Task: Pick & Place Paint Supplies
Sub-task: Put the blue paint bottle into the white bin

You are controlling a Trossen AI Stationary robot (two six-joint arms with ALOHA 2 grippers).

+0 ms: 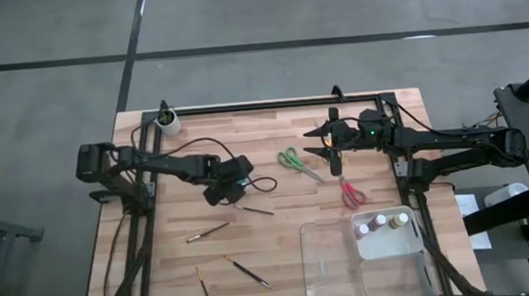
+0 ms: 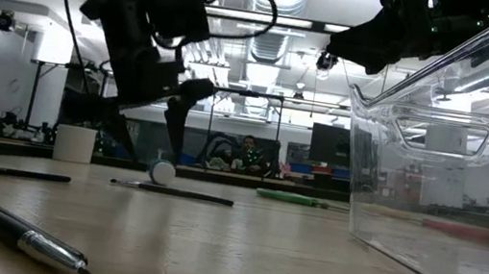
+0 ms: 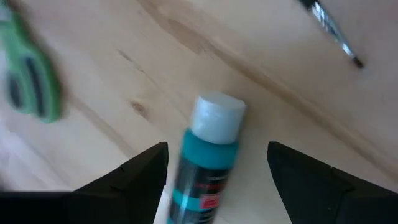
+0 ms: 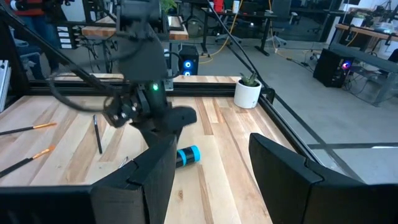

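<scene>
A teal paint bottle (image 3: 205, 168) with a pale cap (image 3: 216, 115) lies on its side on the wooden table. My left gripper (image 3: 217, 149) is open and points down over it, one finger on each side of the bottle, clear of it. In the right wrist view the bottle (image 4: 186, 155) lies just below that gripper (image 4: 163, 122). My right gripper (image 1: 315, 149) stays open above the table's middle, holding nothing. Green scissors (image 1: 299, 160) and red scissors (image 1: 351, 194) lie flat near it. Thin brushes (image 1: 207, 232) lie on the near left.
A clear plastic tray (image 1: 329, 268) stands at the near right, with small bottles (image 1: 384, 222) in its far right compartment. A small white cup (image 1: 168, 123) stands at the far left corner. A brush (image 1: 252, 208) lies close beside the left gripper, and others (image 1: 248, 272) lie nearer.
</scene>
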